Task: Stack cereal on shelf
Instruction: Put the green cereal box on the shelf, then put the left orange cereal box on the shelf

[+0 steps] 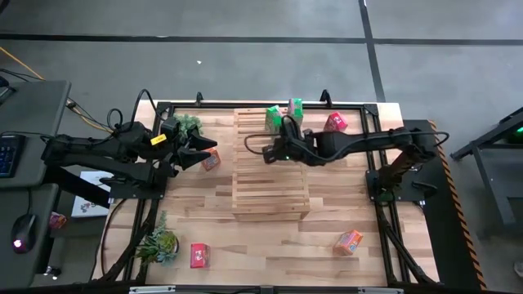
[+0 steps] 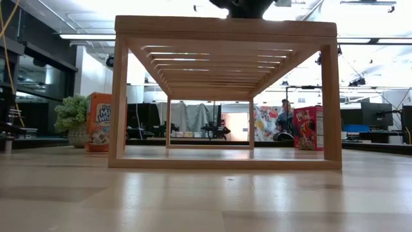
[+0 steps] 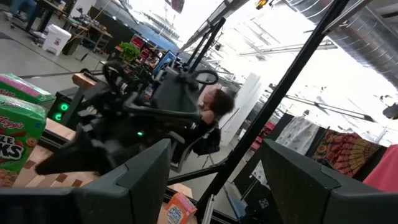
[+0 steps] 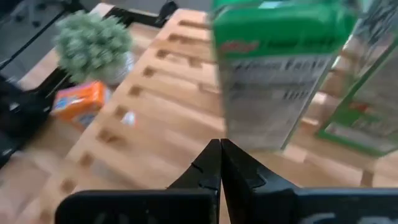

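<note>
Cereal sits in two places: two green boxes (image 1: 284, 114) stand on the shelf (image 1: 270, 175) at its far end, while a red box (image 1: 335, 122), an orange box (image 1: 211, 160), a second red (image 1: 198, 256) and a second orange (image 1: 349, 241) remain on the table (image 1: 343, 196); your right end effector (image 1: 266, 150) hangs over the shelf just beside the green pair, clenched on nothing; your left end effector (image 1: 208, 153) hovers released, just by the orange box near the plant (image 1: 188, 125); judging by this, two are stacked and the third pick is still to come; next you need to lower the left fingers around that orange box and close.
</note>
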Controlling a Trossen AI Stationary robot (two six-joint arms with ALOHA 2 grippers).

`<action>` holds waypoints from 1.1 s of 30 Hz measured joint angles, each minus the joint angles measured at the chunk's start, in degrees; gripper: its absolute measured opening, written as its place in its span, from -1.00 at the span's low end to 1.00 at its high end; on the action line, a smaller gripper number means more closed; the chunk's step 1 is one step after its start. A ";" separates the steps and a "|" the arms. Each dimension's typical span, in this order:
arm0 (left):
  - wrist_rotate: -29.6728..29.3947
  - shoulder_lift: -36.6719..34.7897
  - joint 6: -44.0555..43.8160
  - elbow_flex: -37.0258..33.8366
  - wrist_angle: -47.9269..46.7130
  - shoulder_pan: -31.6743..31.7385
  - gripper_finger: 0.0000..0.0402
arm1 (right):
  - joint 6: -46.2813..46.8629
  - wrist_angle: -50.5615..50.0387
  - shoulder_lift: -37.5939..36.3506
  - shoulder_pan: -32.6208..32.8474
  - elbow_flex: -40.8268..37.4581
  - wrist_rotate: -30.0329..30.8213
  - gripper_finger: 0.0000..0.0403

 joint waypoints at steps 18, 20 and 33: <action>-1.09 0.15 0.02 0.00 -1.75 -0.01 0.19 | -5.40 8.09 0.47 -4.98 0.00 1.95 -1.00; -1.46 0.15 0.02 0.00 -1.75 0.00 0.19 | -5.61 8.82 0.47 -4.92 0.00 1.20 -1.00; -7.34 1.64 1.03 0.02 -3.06 2.58 0.19 | -14.25 3.94 -10.91 6.98 0.00 -6.71 -1.00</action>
